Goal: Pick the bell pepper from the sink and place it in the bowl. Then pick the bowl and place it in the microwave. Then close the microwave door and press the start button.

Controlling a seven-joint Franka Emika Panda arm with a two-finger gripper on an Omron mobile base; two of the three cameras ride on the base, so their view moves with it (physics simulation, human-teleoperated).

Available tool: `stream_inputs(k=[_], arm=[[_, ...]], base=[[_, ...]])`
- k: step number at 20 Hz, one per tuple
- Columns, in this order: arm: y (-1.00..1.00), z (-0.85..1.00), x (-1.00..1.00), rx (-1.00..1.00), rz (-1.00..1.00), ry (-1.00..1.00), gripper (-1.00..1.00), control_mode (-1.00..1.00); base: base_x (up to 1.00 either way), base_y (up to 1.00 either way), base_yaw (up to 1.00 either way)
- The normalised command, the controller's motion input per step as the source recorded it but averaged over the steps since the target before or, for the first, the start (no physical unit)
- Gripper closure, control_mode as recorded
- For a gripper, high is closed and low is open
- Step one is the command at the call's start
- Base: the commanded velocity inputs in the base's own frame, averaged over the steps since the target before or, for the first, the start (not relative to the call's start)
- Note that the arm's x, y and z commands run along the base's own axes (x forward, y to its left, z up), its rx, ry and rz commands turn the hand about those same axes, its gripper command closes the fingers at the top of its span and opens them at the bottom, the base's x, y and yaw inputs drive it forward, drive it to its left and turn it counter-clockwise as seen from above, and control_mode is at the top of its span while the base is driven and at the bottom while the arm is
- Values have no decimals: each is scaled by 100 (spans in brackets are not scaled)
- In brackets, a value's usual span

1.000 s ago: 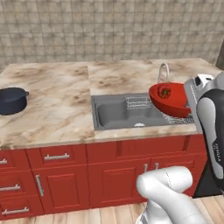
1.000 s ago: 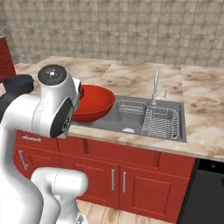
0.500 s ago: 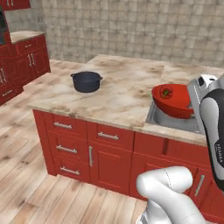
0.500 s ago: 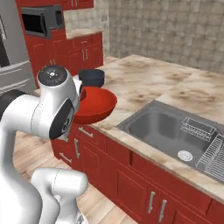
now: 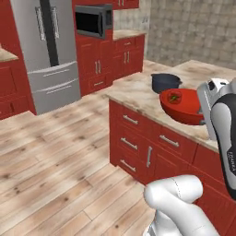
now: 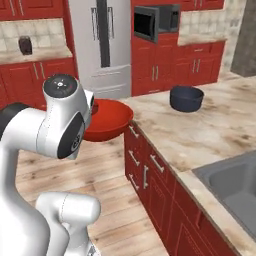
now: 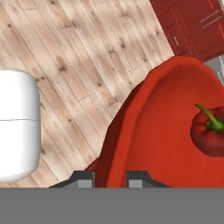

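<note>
My gripper is shut on the rim of the glossy red bowl, one dark fingertip on each side of the wall. The red bell pepper with its green stem lies inside the bowl. From the base views the bowl hangs in the air beside the counter's corner, over the wooden floor, with the pepper in it. The microwave sits high in the red cabinets across the room; I cannot tell how its door stands. A corner of the sink shows at the lower right.
A dark blue pot stands on the marble counter near the bowl. The tall grey fridge stands left of the microwave. Open wooden floor lies between the counter and the cabinets.
The whole picture has swung from the sink to the fridge and microwave wall, so the camera has moved. The bowl with the pepper stays in my gripper.
</note>
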Motion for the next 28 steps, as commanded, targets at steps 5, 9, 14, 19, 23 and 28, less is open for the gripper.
stream_inputs(k=[5,9,14,19,23,28], arm=[[0,0,0,0,0,0,100,100],[0,0,0,0,0,0,100,100],[0,0,0,0,0,0,100,100],[0,0,0,0,0,0,100,100],[0,0,0,0,0,0,100,100],[0,0,0,0,0,0,100,100]], base=[[49,45,55],[84,46,48],[100,43,30],[100,31,16],[100,27,12],[100,23,11]])
